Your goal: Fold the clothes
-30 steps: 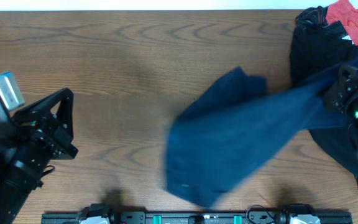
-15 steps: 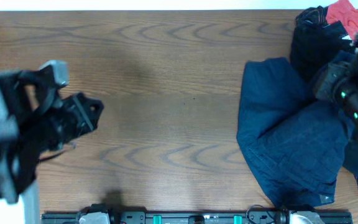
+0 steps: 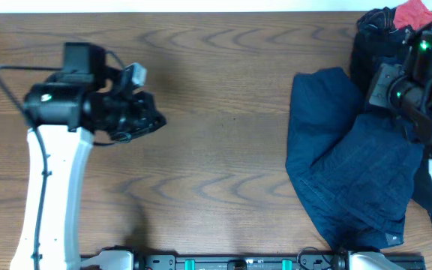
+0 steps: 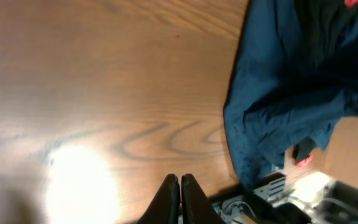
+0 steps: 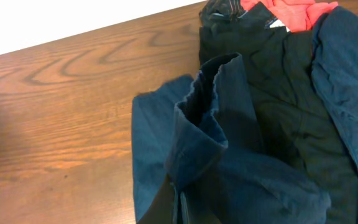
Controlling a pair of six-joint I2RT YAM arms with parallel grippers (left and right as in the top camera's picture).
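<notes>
While the navy trousers (image 3: 343, 180) lie crumpled at the right of the surface (image 3: 223, 75), touching the black garments (image 3: 373, 45), the right claw (image 5: 178, 208) is clamped on a raised fold. The left claw (image 4: 179, 193) is pressed together, empty, over bare wood at left.

Crumpled navy trousers (image 3: 343, 176) at table's right

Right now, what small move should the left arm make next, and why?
Probably swing the left gripper toward the navy trousers: they lie crumpled at the right of the table, while that gripper is shut over bare wood, well apart from them.
</notes>
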